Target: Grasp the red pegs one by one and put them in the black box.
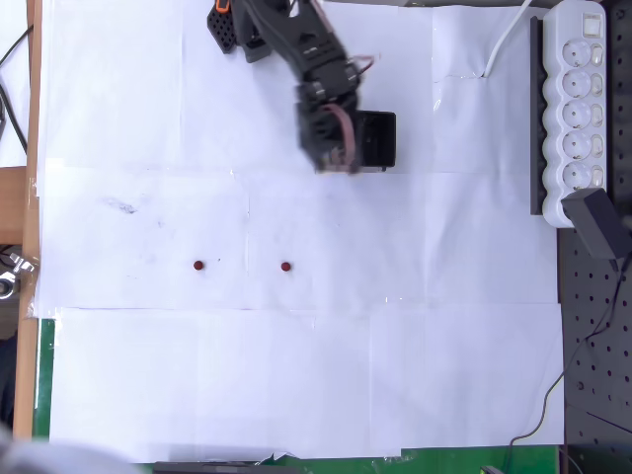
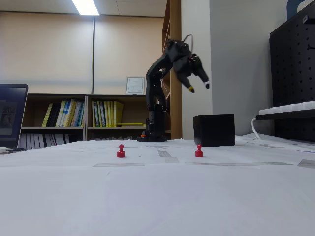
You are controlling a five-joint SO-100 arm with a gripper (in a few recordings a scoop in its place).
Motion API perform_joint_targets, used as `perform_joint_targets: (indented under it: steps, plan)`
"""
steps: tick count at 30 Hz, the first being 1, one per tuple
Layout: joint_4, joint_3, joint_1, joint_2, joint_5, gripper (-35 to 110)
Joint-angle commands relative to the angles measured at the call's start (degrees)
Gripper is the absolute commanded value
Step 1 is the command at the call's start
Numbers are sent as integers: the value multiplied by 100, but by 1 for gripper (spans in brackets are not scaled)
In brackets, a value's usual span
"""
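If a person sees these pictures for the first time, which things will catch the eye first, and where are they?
First, the black robot arm, raised with its tool in the air above the small square black plastic box in the fixed view; its fingers look parted. Next, two tiny red round pegs stand apart on the white paper, one left and one right in the overhead view. A white power strip lies at the right edge.

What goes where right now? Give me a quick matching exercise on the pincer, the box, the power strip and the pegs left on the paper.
Things:
1. pincer
2. black box
3. red pegs
4. white power strip

Places:
A. right edge, overhead view
B. standing apart on the white paper
C. raised in the air above the box
D. on the paper beneath the arm

Pairs: 1-C, 2-D, 3-B, 4-A
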Motion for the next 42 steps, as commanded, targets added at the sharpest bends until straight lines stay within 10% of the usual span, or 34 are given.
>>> perform_joint_targets:
  steps: [1, 42]
  plan:
    - [-1696, -721, 413, 246, 457, 16]
    - [-7119, -510, 554, 4034, 1635, 16]
